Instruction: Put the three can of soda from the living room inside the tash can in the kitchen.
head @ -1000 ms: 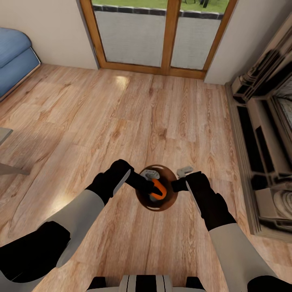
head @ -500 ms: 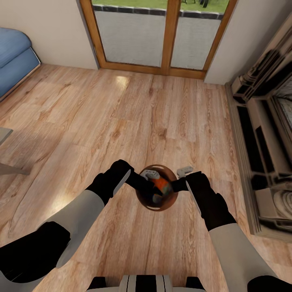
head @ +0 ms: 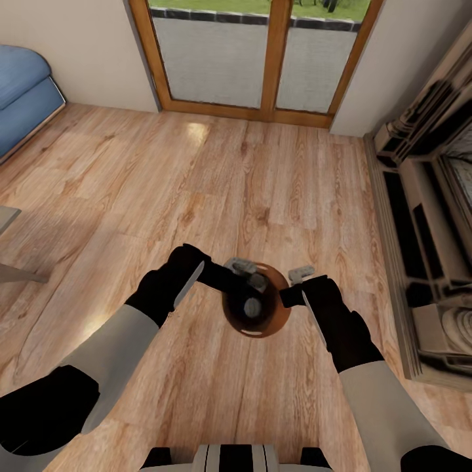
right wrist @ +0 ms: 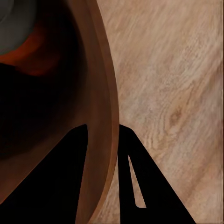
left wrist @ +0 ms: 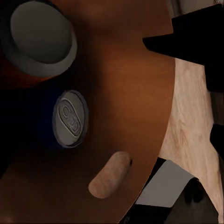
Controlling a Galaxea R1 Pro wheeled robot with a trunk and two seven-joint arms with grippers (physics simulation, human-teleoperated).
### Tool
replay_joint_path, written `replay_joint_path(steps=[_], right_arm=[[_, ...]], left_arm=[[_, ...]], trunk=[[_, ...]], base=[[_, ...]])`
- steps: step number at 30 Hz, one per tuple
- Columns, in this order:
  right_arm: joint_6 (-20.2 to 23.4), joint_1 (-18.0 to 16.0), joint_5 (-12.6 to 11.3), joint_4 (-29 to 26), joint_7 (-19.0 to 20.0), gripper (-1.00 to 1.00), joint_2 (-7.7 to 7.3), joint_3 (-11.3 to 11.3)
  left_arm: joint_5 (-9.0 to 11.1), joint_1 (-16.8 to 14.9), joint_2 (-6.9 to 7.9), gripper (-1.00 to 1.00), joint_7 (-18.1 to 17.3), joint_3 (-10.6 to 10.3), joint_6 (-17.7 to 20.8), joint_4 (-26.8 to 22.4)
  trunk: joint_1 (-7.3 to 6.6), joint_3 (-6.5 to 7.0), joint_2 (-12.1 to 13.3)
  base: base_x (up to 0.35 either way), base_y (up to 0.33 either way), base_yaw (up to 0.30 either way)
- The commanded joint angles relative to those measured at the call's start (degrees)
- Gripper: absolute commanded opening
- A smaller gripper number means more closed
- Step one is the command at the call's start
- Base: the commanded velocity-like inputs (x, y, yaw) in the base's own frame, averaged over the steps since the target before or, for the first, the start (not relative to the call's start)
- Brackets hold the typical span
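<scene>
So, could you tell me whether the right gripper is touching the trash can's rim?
Touching: in the right wrist view the right gripper has the trash can wall between its dark fingers.

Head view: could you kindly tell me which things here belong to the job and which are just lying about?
Job: bin; blue can and orange can inside it; right gripper on its rim; left gripper above.
Lying about: sofa; glass doors; fireplace.

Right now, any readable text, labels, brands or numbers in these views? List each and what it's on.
No readable text in any view.
Blue soda can inside the trash can: embossed marks on its silver top, too blurred to read.
Orange soda can beside it: plain grey top, no text visible.
Trash can wall, floor, glass doors: no labels or signs.
</scene>
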Motion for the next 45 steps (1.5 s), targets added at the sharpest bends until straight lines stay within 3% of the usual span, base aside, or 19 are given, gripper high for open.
replay_joint_path(steps=[1,3,4,6,9,10,13,16,18,22,26,34,36,37,40,45], right_arm=[[0.18,-0.01,-2.16,-0.01,0.28,-1.0,-0.06,0.0],[0.18,-0.01,-2.17,-0.01,0.28,-1.0,-0.14,-0.07],[0.18,-0.01,-2.17,-0.01,0.28,-1.0,-0.27,-0.11],[0.18,-0.01,-2.17,-0.01,0.28,-1.0,-0.35,-0.17],[0.18,-0.01,-2.17,-0.01,0.28,-1.0,-0.44,-0.57],[0.18,-0.01,-2.17,-0.01,0.28,-1.0,-0.49,-1.31],[0.18,-0.01,-2.17,-0.01,0.33,-1.0,-0.57,-2.85],[0.18,0.04,-2.17,-0.01,0.35,-1.0,-0.65,-3.57],[0.18,0.06,-2.17,-0.01,0.36,-1.0,-0.89,-3.89],[0.18,0.09,-2.21,-0.01,0.37,-1.0,-1.5,-4.38],[0.18,0.15,-2.16,-0.05,0.39,-1.0,-1.71,-6.97],[0.18,0.48,-2.0,-1.08,0.39,-1.0,-2.42,-8.56],[0.18,0.54,-2.09,-1.99,0.66,-1.0,-3.82,-10.17],[0.18,0.63,-2.17,-2.72,0.98,-1.0,-5.16,-12.93],[0.18,1.11,-2.25,-3.2,1.16,-1.0,-5.77,-17.51],[0.18,3.99,-2.46,-1.41,1.26,-1.0,-6.09,-22.43]], left_arm=[[-0.25,0.3,2.12,1.0,-0.19,0.09,0.0,-1.87],[-0.13,0.46,4.49,1.0,-0.39,0.18,0.0,-2.96],[0.02,0.59,8.67,1.0,-0.47,0.71,0.0,-3.76],[0.13,0.86,10.74,1.0,-0.59,2.54,-0.96,-3.92],[0.16,1.76,12.13,1.0,-0.65,5.67,-2.58,-4.03],[0.16,2.56,12.67,1.0,-0.64,8.02,-3.9,-4.07],[0.09,4.46,13.27,1.0,-0.4,11.94,-6.88,-4.13],[-0.26,6.76,13.51,1.0,0.26,13.89,-10.16,-3.93],[-0.48,9.44,13.64,1.0,1.21,14.76,-14.36,-3.68],[-0.59,14.24,13.79,1.0,5.26,15.23,-21.42,-3.45],[-0.32,19.27,13.81,1.0,11.24,15.36,-28.26,-3.38],[-0.11,28.35,13.82,1.0,17.09,15.4,-42.47,-3.33],[-0.11,30.44,13.81,1.0,18.79,15.4,-46.06,-3.34],[-0.07,32.37,13.81,1.0,20.2,15.4,-48.93,-3.43],[-0.08,34.03,13.81,1.0,20.97,15.4,-50.28,-3.38],[-0.05,35.01,13.81,1.0,22.4,15.4,-51.54,-3.34]], trunk=[[0.0,0.0,0.0],[0.0,0.0,0.0],[0.0,0.0,0.0],[0.0,0.0,0.0],[0.0,0.0,0.0],[0.0,0.0,0.0],[0.0,0.0,0.0],[0.0,0.0,0.0],[0.0,0.0,0.0],[0.0,0.0,0.0],[0.0,0.0,0.0],[0.0,0.0,0.0],[0.0,0.0,0.0],[0.0,0.0,0.0],[0.0,0.0,0.0],[0.0,0.0,0.0]], base=[[0.0,0.0,0.0],[0.0,0.0,0.0],[0.0,0.0,0.0],[0.0,0.0,0.0],[0.0,0.0,0.0],[0.0,0.0,0.0],[0.0,0.0,0.0],[0.0,0.0,0.0],[0.0,0.0,0.0],[0.0,0.0,0.0],[0.0,0.0,0.0],[0.0,0.0,0.0],[0.0,0.0,0.0],[0.0,0.0,0.0],[0.0,0.0,0.0],[0.0,0.0,0.0]])
